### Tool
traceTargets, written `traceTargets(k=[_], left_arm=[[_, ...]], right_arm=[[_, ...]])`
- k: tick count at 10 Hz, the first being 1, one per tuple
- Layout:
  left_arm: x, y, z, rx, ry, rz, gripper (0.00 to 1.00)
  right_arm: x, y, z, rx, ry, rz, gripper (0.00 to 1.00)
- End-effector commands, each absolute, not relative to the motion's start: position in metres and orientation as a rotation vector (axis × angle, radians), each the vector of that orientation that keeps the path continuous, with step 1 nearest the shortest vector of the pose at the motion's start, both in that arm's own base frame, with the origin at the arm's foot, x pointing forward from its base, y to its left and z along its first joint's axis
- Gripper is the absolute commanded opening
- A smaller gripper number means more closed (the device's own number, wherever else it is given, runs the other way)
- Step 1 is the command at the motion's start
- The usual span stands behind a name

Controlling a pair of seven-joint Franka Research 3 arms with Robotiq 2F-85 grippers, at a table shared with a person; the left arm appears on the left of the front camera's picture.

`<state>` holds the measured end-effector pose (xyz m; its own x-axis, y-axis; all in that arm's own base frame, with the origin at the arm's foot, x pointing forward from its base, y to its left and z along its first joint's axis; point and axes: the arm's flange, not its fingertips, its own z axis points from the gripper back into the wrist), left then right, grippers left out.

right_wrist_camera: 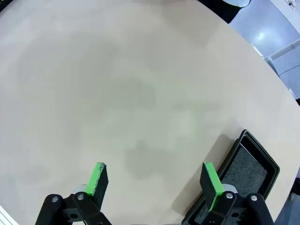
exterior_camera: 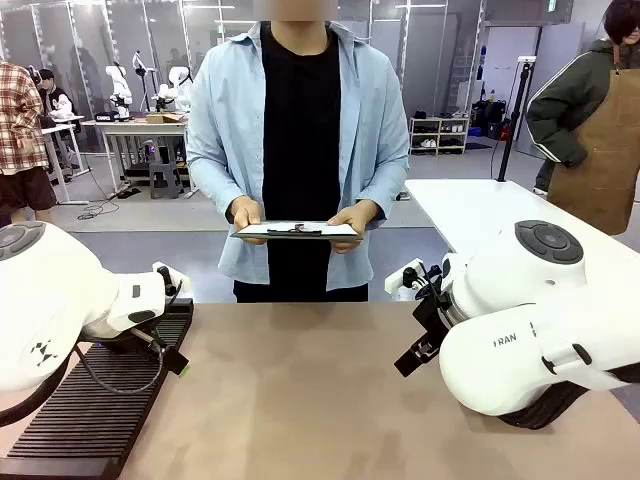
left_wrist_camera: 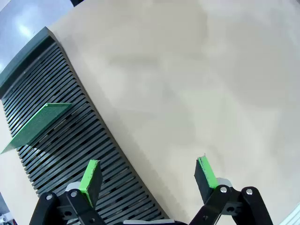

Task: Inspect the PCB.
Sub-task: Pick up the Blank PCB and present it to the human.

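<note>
Both end effectors hang empty above the bench (left_wrist_camera: 197, 70) with their green-padded jaws spread wide. In its wrist view the left end effector (left_wrist_camera: 147, 164) points down at the inner edge of a black slotted rack (left_wrist_camera: 70, 140), one finger over the slats and the other over bare bench. The left arm comes in low from the side, its wrist bent down over that rack. The PCB (left_wrist_camera: 37, 124) stands tilted in the rack's slots, well apart from the fingers. The right end effector (right_wrist_camera: 153, 166) points down at bare bench, just beside a black tray (right_wrist_camera: 248, 173); its arm is folded low at the bench's right side. Across the bench, a person's hands (exterior_camera: 245, 213) hold a white clipboard (exterior_camera: 297, 230) level at waist height.
</note>
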<state>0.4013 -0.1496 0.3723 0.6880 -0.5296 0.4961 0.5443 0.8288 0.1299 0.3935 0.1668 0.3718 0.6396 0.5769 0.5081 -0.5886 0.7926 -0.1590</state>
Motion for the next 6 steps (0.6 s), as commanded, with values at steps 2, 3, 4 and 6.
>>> traceTargets(k=[2,3,4,6], left_arm=[[0.4013,-0.1498,0.3723,-0.028,-0.546,-0.601,1.00],[0.4013,-0.1498,0.3723,-0.028,-0.546,-0.601,1.00],[0.4013,-0.1498,0.3723,-0.028,-0.546,-0.601,1.00],[0.4013,-0.1498,0.3723,-0.028,-0.546,-0.601,1.00]], right_arm=[[0.3935,0.1668,0.3718,0.022,-0.572,0.665,1.00],[0.3935,0.1668,0.3718,0.022,-0.572,0.665,1.00],[0.3935,0.1668,0.3718,0.022,-0.572,0.665,1.00],[0.3935,0.1668,0.3718,0.022,-0.572,0.665,1.00]])
